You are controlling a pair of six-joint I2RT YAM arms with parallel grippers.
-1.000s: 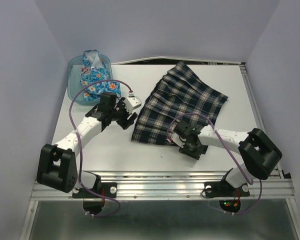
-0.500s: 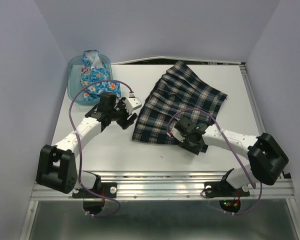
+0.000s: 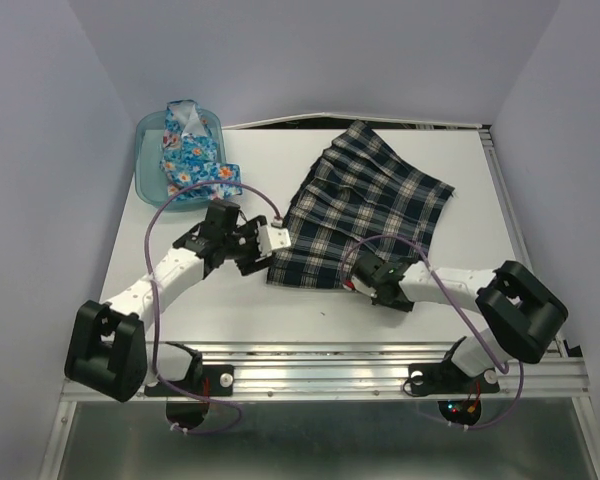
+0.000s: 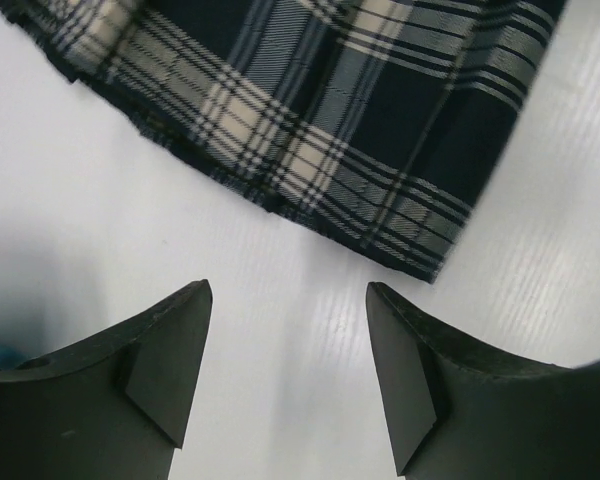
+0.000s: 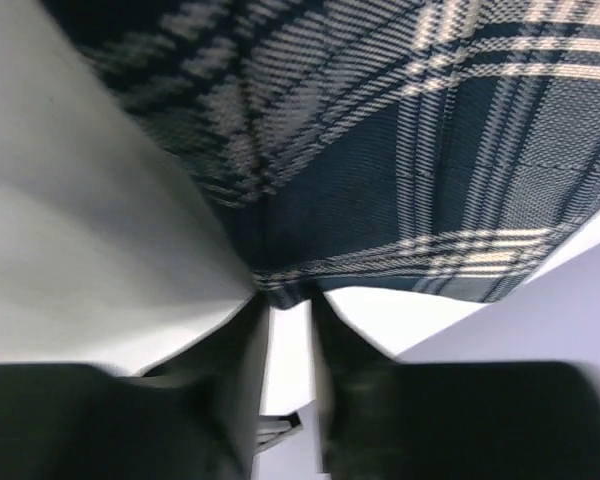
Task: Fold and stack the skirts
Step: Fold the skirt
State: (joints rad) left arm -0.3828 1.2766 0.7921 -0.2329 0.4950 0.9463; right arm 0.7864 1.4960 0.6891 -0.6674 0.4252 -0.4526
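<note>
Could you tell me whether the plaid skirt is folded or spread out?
Spread: the plaid skirt lies flat on the table, fanned wide, with no fold visible.

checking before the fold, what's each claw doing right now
left claw: open, holding nothing
right claw: shut on the plaid skirt hem

The jaws stand wide apart above the white table [image 4: 90, 210], just short of the plaid skirt [image 4: 360, 110].
</note>
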